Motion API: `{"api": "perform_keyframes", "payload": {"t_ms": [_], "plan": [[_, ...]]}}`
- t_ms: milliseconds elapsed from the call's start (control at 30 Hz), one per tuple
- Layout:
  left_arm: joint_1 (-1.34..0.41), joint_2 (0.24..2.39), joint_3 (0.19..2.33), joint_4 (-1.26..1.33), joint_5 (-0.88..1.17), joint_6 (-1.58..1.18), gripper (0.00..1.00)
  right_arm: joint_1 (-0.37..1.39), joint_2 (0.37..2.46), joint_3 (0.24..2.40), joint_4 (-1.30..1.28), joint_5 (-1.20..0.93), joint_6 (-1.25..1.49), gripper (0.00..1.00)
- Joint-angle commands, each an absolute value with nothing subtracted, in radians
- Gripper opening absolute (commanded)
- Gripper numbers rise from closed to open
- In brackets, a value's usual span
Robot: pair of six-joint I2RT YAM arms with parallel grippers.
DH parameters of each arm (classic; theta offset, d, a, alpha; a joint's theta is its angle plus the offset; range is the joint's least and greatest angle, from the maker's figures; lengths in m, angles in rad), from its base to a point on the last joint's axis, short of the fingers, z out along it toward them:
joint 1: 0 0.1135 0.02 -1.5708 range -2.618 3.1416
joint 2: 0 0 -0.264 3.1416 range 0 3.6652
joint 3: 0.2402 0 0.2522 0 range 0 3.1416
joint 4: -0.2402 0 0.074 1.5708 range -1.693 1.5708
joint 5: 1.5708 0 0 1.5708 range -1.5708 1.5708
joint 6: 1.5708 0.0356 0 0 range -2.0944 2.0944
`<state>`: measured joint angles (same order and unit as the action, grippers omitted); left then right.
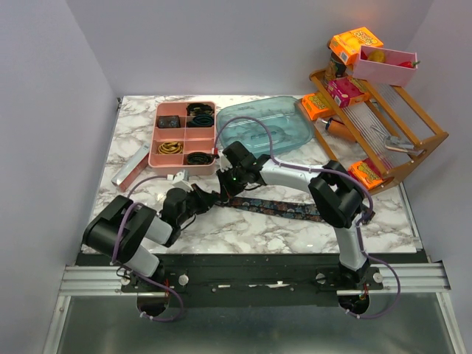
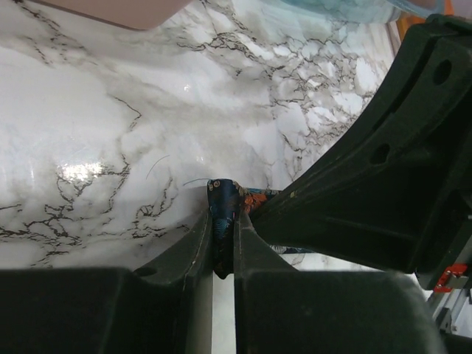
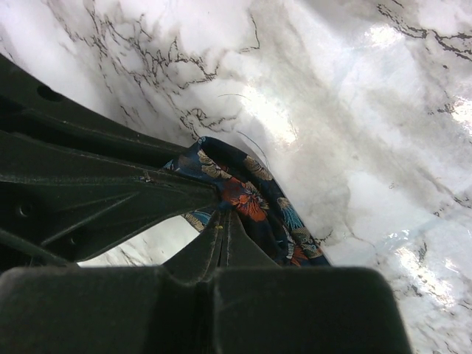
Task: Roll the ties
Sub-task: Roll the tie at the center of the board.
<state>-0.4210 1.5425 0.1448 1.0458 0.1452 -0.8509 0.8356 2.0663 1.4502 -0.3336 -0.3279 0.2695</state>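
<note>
One tie (image 1: 287, 209), dark navy with an orange and pale-blue floral print, lies flat across the marble table (image 1: 243, 228), running from the centre towards the right. Its left end is lifted and bunched. My left gripper (image 1: 215, 198) is shut on that end; in the left wrist view the tie (image 2: 223, 199) stands pinched between the two fingers of the gripper (image 2: 223, 214). My right gripper (image 1: 230, 184) meets it from the far side. In the right wrist view the right gripper (image 3: 221, 217) is shut, with the puckered tie (image 3: 258, 199) caught at its tips.
A pink compartment tray (image 1: 184, 136) with rolled dark bands sits at the back left, and a teal plastic bin (image 1: 265, 125) is beside it. A wooden rack (image 1: 383, 140) with orange snack packets stands at the right. A silver strip (image 1: 131, 171) lies at the left.
</note>
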Motion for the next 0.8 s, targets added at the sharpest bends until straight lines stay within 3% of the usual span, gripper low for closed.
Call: {"api": "perform_keyframes", "payload": {"t_ms": [0, 767], "plan": [[-0.426, 1.497, 0.163, 0.96, 0.124, -0.821, 0.0, 0.828, 2.043, 1.473, -0.35, -0.339, 0.267, 0.01], [-0.557, 1.224, 0.357, 0.351, -0.186, -0.654, 0.0, 0.828, 2.051, 1.508, -0.4, -0.236, 0.238, 0.01]]}}
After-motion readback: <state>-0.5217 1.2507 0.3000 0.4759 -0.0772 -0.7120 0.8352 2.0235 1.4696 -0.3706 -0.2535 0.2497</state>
